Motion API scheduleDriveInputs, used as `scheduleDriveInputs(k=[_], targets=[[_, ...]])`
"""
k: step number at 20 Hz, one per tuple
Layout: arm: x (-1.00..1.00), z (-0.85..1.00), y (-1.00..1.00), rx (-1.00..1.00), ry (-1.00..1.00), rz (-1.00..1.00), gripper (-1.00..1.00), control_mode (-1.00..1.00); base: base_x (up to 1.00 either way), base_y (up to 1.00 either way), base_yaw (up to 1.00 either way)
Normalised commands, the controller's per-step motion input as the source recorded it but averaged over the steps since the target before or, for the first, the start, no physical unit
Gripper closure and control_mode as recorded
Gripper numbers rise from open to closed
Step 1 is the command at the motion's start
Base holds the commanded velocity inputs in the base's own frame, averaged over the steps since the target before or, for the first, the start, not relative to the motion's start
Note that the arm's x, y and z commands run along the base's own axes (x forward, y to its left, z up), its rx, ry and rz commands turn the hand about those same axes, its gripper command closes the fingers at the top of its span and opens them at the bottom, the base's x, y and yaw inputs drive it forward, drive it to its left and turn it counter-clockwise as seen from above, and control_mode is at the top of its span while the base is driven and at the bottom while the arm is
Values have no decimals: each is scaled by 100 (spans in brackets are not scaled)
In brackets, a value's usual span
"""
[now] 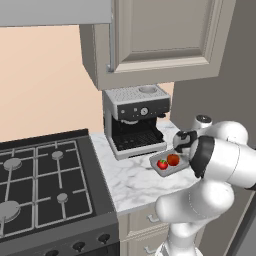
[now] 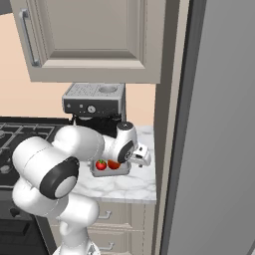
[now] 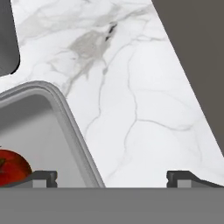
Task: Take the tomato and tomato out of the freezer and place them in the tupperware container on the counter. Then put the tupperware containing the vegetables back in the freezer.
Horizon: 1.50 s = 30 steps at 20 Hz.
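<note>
Now we have both tomatoes lying in the tupperware container [image 1: 169, 167], which sits on the counter [image 1: 132, 182] just in front of the coffee machine [image 1: 136, 121], toward that machine's freezer side. The bright red tomato [image 1: 162, 164] with the green top lies on the stove side of the tray, the smooth orange-red tomato [image 1: 173, 159] just beside it on the freezer side.

Our gripper [image 2: 141, 155] hangs low over the container's edge nearest the freezer [image 2: 219, 149], fingers spread wide and holding nothing. In the hand view one fingertip stands over the tray's inside, close to a tomato [image 3: 12, 168], while the other stands over bare marble; the raised rim [image 3: 70, 127] runs up between them. So the rim wall already lies between our fingers, and that is the relation the coming move turns on.

We judge the filling done and the carrying step next: come down onto that wall and close across it. Whether the fingers are low enough yet we cannot tell. The freezer front in the right base view looks shut, though its handle is not visible to us.
</note>
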Motion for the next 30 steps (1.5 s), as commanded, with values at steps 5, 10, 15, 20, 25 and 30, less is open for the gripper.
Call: scheduleDriveInputs(k=[5,10,15,20,25,30], targets=[[20,-22,0,0,0,0,-100,-100,0,0,0],[27,-26,0,1,0,5,-100,-100,0,0,0],[-10,-34,2,0,0,4,-100,-100,0,0,0],[-41,-56,12,0,0,1,100,-100,0,0,0],[-52,-70,17,0,0,1,100,-100,0,0,0],[-90,-66,27,0,0,0,100,-100,0,0,0]])
